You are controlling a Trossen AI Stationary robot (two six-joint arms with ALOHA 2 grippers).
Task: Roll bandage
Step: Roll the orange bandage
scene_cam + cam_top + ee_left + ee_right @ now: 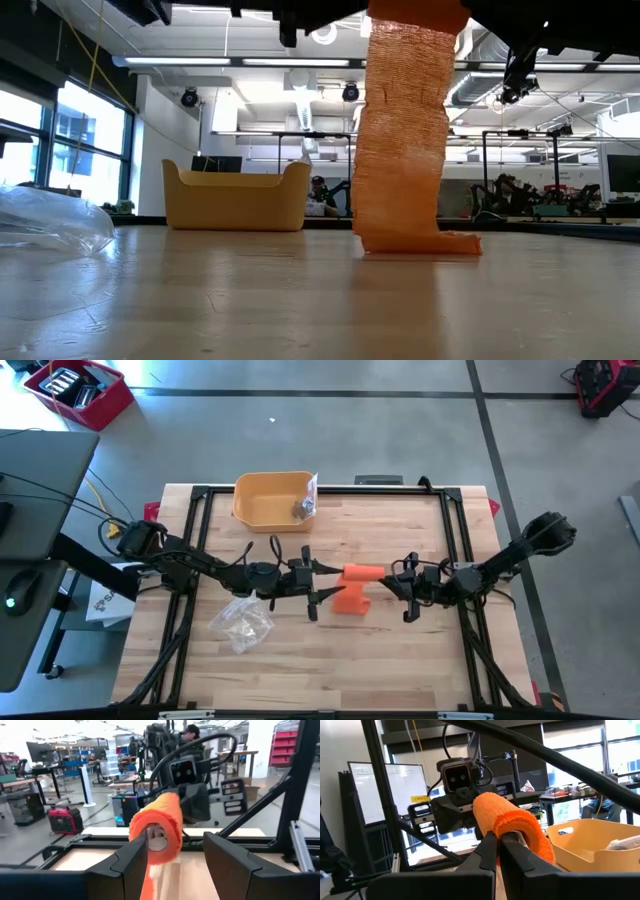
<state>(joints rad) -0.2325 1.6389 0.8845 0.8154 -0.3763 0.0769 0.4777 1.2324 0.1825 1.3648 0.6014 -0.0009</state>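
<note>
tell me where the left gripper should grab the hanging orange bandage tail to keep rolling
Probably just below the roll, pinching the flat strip across its faces from the left arm's side. The strip hangs straight, its end folded on the table; the right gripper holds the roll's core.

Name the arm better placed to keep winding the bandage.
Right, probably. The right gripper is shut on the orange bandage roll, held above the table with its tail hanging down. The left gripper is open at the roll's other end.
</note>
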